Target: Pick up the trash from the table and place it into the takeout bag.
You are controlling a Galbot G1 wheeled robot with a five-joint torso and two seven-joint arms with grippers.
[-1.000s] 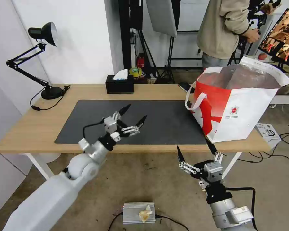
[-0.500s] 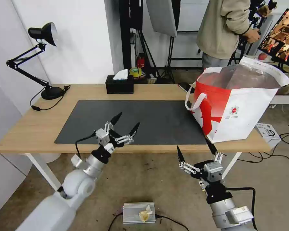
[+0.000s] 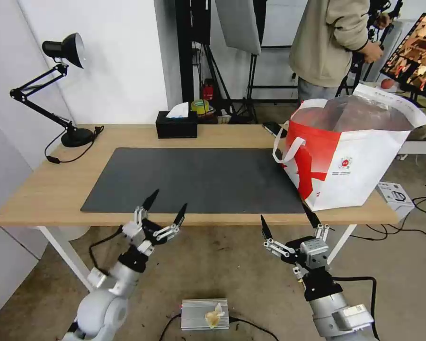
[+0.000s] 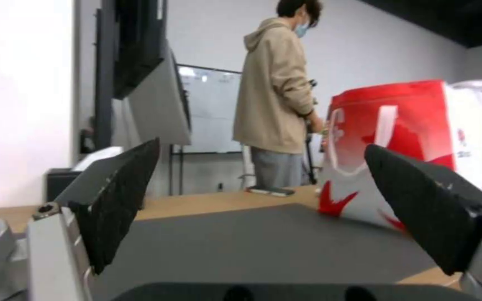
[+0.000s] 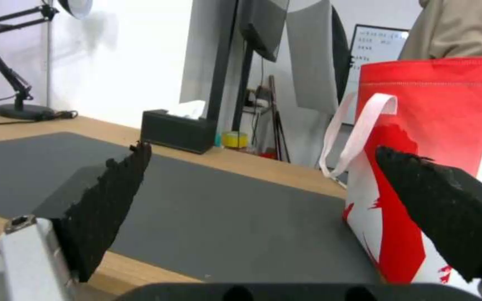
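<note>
Two grippers hang in front of the table's [image 3: 47,189] near edge, both above its top. Our left gripper [image 3: 165,211] sits in front of the left part of the dark mat's [image 3: 199,177] near edge, jaws spread and holding nothing. Our right gripper [image 3: 288,223] is in front of the near-right part of the edge, jaws likewise released and bare. At the table's right end the takeout bag [image 3: 359,166] stands upright, overhanging the right edge of the mat, mouth open.

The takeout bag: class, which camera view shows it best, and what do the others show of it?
The head view: the whole takeout bag, open top and foil lining included. The left wrist view shows its red side, the right wrist view its red face and strap.
</note>
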